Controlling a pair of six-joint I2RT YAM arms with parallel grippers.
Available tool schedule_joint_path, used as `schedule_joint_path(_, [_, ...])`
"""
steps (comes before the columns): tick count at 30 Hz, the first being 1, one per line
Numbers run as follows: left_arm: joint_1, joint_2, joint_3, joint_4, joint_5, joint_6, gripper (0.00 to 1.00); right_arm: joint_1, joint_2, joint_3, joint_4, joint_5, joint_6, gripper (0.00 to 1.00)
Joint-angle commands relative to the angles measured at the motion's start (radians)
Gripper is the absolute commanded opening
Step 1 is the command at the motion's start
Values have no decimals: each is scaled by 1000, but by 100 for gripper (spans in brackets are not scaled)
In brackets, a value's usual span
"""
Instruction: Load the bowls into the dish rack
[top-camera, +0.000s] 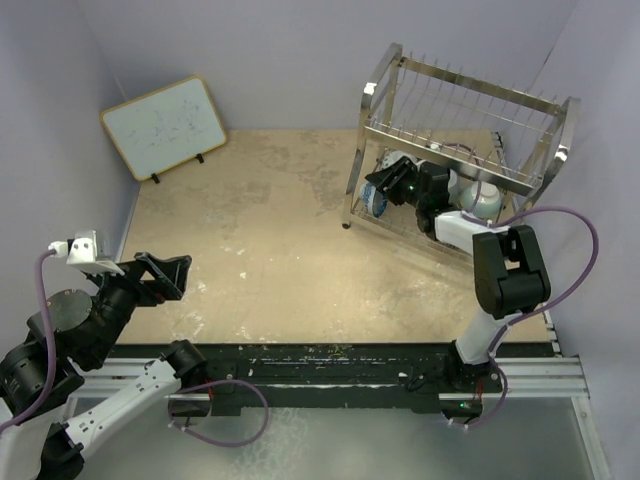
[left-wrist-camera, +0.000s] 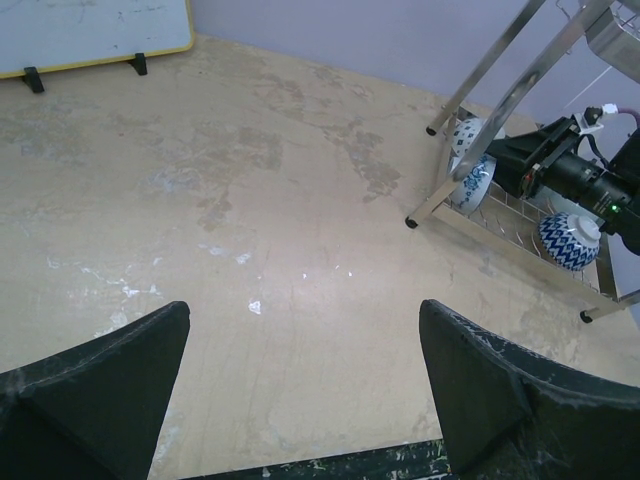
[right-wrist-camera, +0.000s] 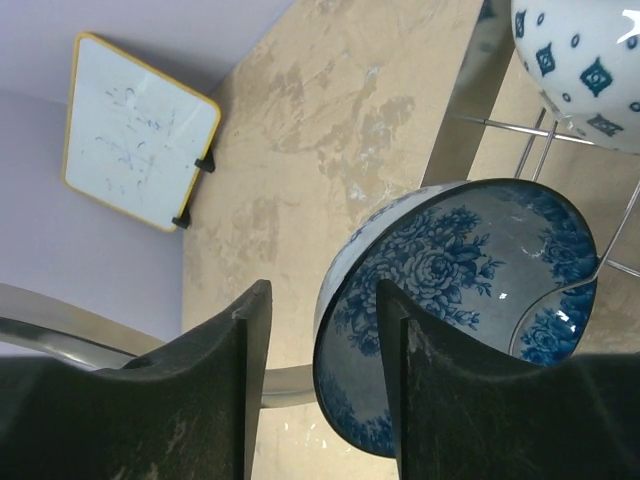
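The dish rack (top-camera: 462, 118) stands at the far right of the table, and its lower tier holds bowls. A blue-and-white floral bowl (right-wrist-camera: 470, 270) stands on edge at the rack's left end (top-camera: 377, 202). My right gripper (right-wrist-camera: 322, 292) is open and straddles that bowl's rim. One finger (right-wrist-camera: 420, 380) is inside the bowl, and the other finger (right-wrist-camera: 225, 380) is outside with a gap to the rim. A second patterned bowl (right-wrist-camera: 585, 60) sits beside it. A third blue-and-white bowl (left-wrist-camera: 568, 240) lies further along the tier. My left gripper (left-wrist-camera: 303, 312) hangs open over bare table near the front left (top-camera: 165, 275).
A framed whiteboard (top-camera: 165, 125) leans against the far left wall. The rack's tubular leg (left-wrist-camera: 500, 90) and base rail (left-wrist-camera: 520, 250) run close to the right arm (top-camera: 505, 270). Purple walls close in the table on three sides.
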Motion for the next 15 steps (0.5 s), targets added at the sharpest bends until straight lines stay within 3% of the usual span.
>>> schedule_joint_path(1, [-4,-18,-2,10,-17,14,99,8,7,36,24,-22,-13,46])
schedule_joint_path(3, [-4,-20,-2,5,-21,14,99,8,14,36,29,-25,-13,42])
schedule_joint_path(8, [-4,-20,2,2,-22,12,99,8,22,20,85,-51,-6,14])
schedule_joint_path(12, [-4,-19,2,1,-20,11,99,8,0,-24,203,-90,21,0])
schedule_joint_path(15, [-4,-16,4,3,-20,12,99,7,-3,-68,374,-132,87,0])
